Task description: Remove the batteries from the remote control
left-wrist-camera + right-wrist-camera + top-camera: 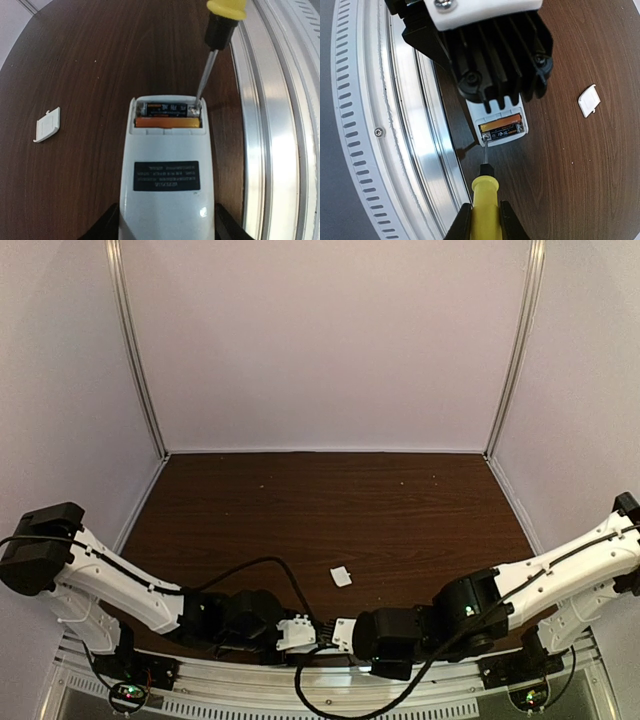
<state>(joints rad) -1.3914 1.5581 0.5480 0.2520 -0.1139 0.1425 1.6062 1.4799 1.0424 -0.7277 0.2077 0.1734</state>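
**Remote control held back-up at the near rail, screwdriver tip in the open battery bay**

Nearest the arm bases, a ribbed metal rail runs along the front edge of the table. Just inside it the 2 grippers face each other.

The right gripper is clenched on the yellow handle of a screwdriver, with 1 finger on each side. The thin shaft points away from the wrist. Its tip touches the rail-side end of the dark battery.

The left gripper grasps the remote control across its width, its 2 black fingers pressed on the long edges. The remote lies back-up, just beside the rail and parallel to it. Whether it rests on the table cannot be told.

The battery bay at its free end is uncovered. The dark battery sits outermost, and the orange battery touches it on the label side. Both are seated in the bay.

A black label carries several lines of white print, inverted in the left wrist view and too small to read. The dark battery shows an orange band and pale print, likewise illegible.

Farther out, well apart from the remote, a white square piece lies flat on the wood-grain surface. Beyond it the brown table extends to pale walls at the back and on both sides.
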